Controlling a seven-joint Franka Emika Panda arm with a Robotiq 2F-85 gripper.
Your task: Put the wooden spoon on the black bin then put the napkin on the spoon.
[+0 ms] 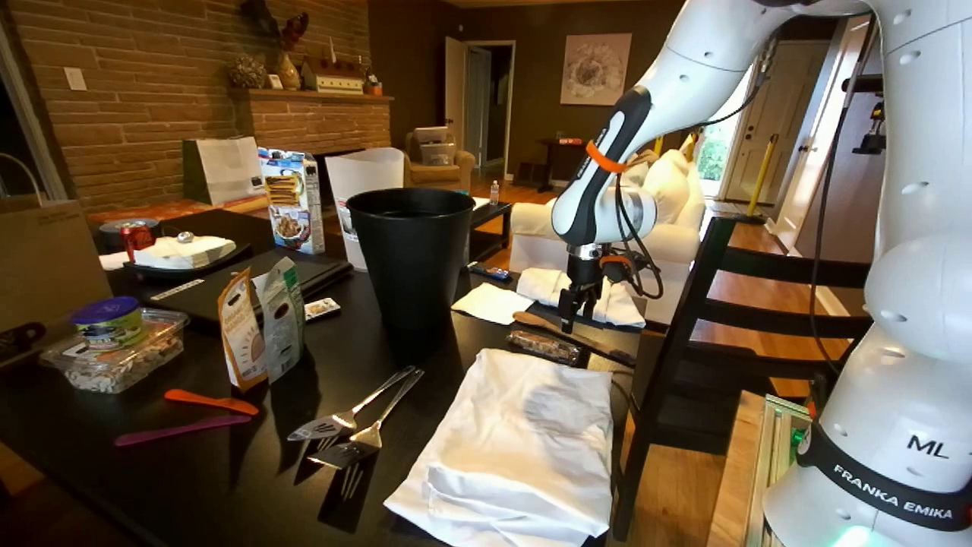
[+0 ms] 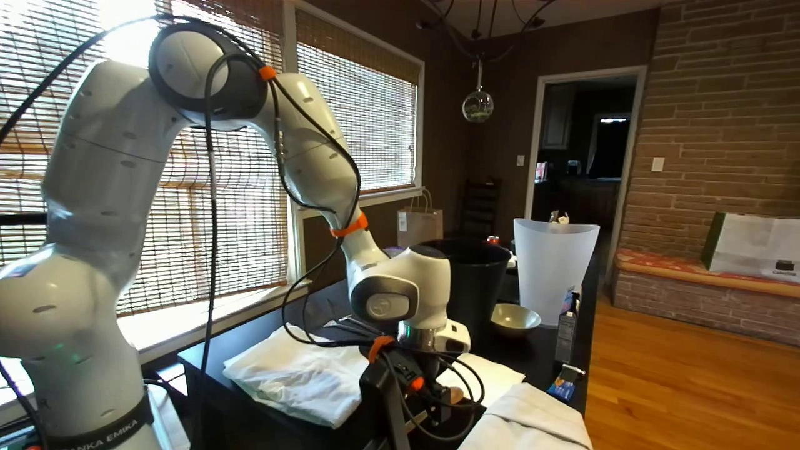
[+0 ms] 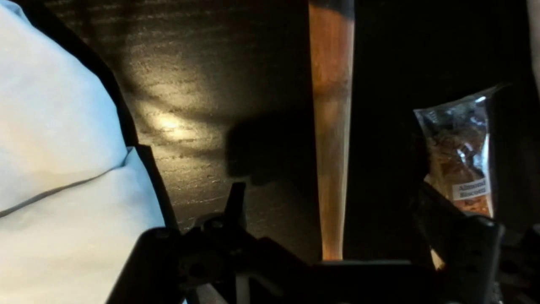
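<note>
The wooden spoon (image 3: 333, 126) lies on the dark table, its handle running lengthwise through the wrist view. My gripper (image 3: 331, 190) is open, with the fingers apart on either side of the handle's line and a gap on both sides. In an exterior view the gripper (image 1: 574, 319) points down over the spoon (image 1: 524, 317); how far above it is hard to tell. The tall black bin (image 1: 410, 266) stands upright on the table. A flat white napkin (image 1: 497, 302) lies between the bin and the spoon, and also shows as the napkin (image 2: 497, 375) behind the gripper.
A wrapped biscotti packet (image 3: 460, 156) lies close beside the spoon. On the opposite side is a rumpled white cloth with a dark edge (image 3: 63, 126). A large folded white cloth (image 1: 524, 448), metal spatulas (image 1: 357, 429), upright pouches (image 1: 247, 334) and a white bin (image 2: 553, 269) also occupy the table.
</note>
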